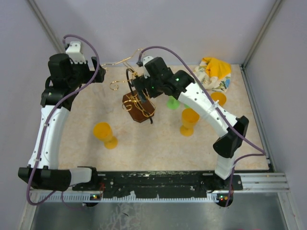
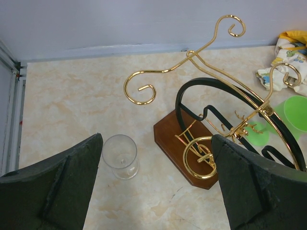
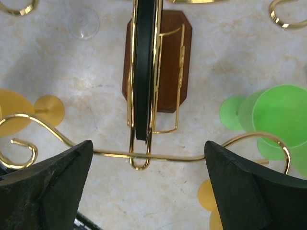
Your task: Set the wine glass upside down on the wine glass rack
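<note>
The clear wine glass (image 2: 121,154) stands upright on the table, left of the wine glass rack (image 2: 178,143), a gold wire stand on a dark brown wooden base (image 1: 139,106). My left gripper (image 2: 157,143) hangs open high above both, the glass just inside its left finger (image 2: 62,182). My right gripper (image 3: 147,143) is open over the rack (image 3: 165,62), with a gold arm (image 3: 168,156) crossing between its fingers and touching neither. The glass (image 3: 84,23) shows small at the top left of the right wrist view. It is hard to make out in the top view.
Orange goblets stand at the front left (image 1: 104,134), front right (image 1: 188,120) and far right (image 1: 218,98). A green goblet (image 1: 172,102) sits just right of the rack. A yellow patterned cloth (image 1: 216,72) lies in the back right corner. Walls close in the table.
</note>
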Tool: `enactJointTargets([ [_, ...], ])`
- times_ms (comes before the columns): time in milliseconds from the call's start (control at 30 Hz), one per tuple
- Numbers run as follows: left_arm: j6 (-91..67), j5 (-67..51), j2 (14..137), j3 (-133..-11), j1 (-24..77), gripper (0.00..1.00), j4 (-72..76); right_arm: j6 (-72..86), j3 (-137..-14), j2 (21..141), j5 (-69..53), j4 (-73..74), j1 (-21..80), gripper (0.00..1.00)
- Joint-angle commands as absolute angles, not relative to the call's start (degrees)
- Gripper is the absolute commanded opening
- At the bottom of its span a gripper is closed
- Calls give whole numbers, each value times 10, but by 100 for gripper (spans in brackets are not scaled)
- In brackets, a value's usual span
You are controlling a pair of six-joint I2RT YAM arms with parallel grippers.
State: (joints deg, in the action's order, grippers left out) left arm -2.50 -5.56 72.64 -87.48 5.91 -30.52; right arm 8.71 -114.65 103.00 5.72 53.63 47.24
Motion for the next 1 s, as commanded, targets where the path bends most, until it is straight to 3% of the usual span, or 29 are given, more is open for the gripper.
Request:
enactJointTargets([
  [0,-16,-62,720,-874,61,100,-294,80,-1199,993,112,502,476,99],
  [267,-11,-69,721,-882,62,100,-300,62,-1202,952,147,462,440,99],
  [600,-6,-72,727,-887,61,100,-306,69,-1177,956,80,468,247,96],
  [967,-3,-39,733,-890,62,100,-323,50,-1121,963,56,450,208,90],
])
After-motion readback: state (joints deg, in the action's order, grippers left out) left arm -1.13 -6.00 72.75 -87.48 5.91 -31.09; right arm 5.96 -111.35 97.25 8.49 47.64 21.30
